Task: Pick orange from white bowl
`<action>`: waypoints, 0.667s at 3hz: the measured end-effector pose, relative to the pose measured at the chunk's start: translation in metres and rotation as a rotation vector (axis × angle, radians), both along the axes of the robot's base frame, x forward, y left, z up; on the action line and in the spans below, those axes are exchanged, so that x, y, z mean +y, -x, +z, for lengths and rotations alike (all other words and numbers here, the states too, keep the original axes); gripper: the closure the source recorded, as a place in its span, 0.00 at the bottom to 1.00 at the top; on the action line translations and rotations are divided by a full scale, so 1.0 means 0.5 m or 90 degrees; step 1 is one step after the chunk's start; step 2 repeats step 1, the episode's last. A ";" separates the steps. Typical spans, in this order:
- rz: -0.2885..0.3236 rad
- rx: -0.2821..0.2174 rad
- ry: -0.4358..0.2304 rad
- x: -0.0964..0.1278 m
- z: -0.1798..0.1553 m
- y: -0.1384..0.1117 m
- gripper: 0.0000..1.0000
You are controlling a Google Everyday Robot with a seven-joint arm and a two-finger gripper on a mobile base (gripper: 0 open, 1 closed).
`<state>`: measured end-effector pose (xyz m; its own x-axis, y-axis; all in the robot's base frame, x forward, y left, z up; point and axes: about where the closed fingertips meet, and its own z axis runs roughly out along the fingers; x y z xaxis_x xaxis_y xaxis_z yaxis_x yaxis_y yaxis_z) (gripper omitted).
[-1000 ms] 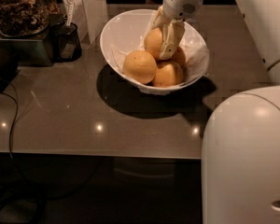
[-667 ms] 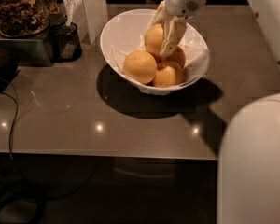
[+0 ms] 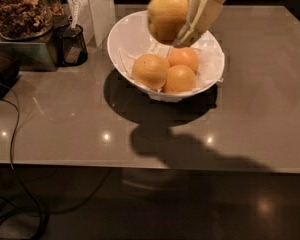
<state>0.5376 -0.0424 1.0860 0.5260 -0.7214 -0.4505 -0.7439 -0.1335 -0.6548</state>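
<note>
My gripper point(image 3: 172, 31) is at the top middle of the camera view, shut on the orange point(image 3: 167, 14), a large round yellow-orange fruit. It holds the orange in the air above the far side of the white bowl point(image 3: 127, 36). The bowl stands on the table and is lined with crinkled white wrap. Three fruits remain in it: a large one at the left point(image 3: 150, 71), one at the front point(image 3: 180, 79) and a smaller, redder one behind point(image 3: 184, 58).
The grey table point(image 3: 65, 124) ends at a front edge low in view. A small dark mesh cup point(image 3: 72, 45) and a glass jar of snacks point(image 3: 20, 9) stand at the back left. A white upright box point(image 3: 95, 6) stands behind the cup. Cables point(image 3: 12, 149) hang at the left.
The gripper was down among the fruit in the bowl; it has now risen with the orange in its fingers. The robot's white body has left the frame.
</note>
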 end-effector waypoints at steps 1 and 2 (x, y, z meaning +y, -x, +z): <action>0.070 -0.135 -0.068 0.129 0.078 0.180 1.00; 0.070 -0.135 -0.068 0.129 0.078 0.180 1.00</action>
